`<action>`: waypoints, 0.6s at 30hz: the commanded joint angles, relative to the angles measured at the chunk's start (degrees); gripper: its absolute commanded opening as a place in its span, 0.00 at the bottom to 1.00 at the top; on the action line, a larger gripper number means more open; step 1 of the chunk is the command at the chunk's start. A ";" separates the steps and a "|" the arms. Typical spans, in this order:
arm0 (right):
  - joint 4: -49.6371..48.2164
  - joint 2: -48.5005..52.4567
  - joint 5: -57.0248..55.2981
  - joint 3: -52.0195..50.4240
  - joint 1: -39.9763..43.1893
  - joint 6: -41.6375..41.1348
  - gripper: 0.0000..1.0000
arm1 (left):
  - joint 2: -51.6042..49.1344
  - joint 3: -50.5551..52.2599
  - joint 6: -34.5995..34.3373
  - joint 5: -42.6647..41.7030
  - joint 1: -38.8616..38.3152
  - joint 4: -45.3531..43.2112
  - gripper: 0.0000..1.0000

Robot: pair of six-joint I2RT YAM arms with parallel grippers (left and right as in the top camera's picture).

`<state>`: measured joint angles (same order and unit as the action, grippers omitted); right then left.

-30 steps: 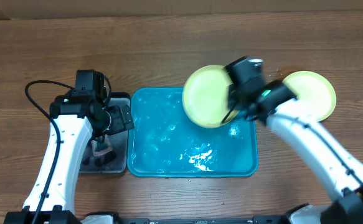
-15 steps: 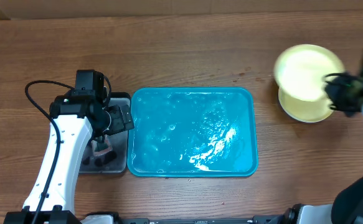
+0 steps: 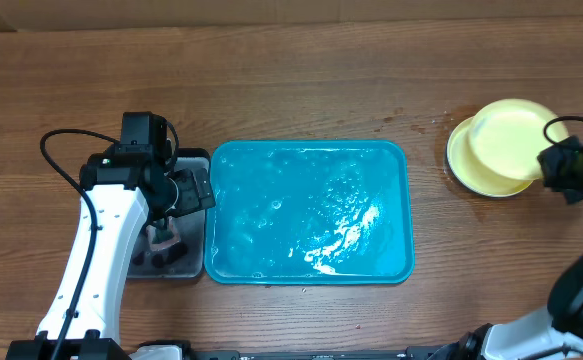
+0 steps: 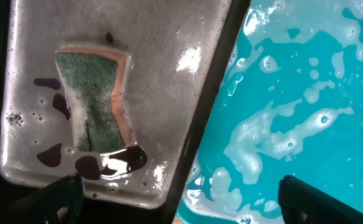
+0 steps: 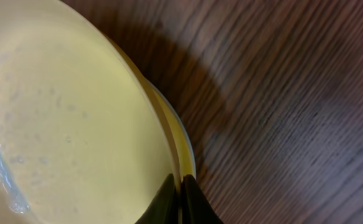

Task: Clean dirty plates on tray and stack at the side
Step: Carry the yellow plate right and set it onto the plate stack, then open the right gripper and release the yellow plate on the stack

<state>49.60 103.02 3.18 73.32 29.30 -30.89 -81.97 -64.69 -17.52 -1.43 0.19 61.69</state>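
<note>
The turquoise tray point(image 3: 391, 262) lies mid-table, wet and foamy, with no plate on it; it also shows in the left wrist view point(image 4: 306, 74). My right gripper point(image 3: 559, 166) is at the far right, shut on the rim of a pale yellow-green plate point(image 3: 509, 138), which it holds tilted just over a second yellow-green plate point(image 3: 467, 166) on the table. In the right wrist view the fingers point(image 5: 181, 194) pinch the upper plate point(image 5: 63, 124) above the lower plate's rim point(image 5: 186, 146). The light blue plate is not in view. My left gripper point(image 3: 183, 192) is open and empty over the black tray.
A narrow black tray point(image 3: 193, 158) sits left of the turquoise tray. It holds soapy water and a green-and-orange sponge point(image 4: 94, 102). Bare wooden table point(image 3: 301, 80) lies behind and around the trays. The plates sit near the table's right edge.
My right arm has carried the yellow-green plate from over the tray to the far right and lowered it over the other plate there. The left arm has not moved.
</note>
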 commanded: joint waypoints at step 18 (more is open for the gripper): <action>5.57 2.56 -6.82 -0.37 -7.10 -7.82 0.04 | -0.31 -0.61 0.37 0.35 -0.22 -0.20 1.00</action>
<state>53.71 105.82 1.06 72.73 22.76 -33.69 -81.97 -64.69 -17.52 -1.43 0.19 61.71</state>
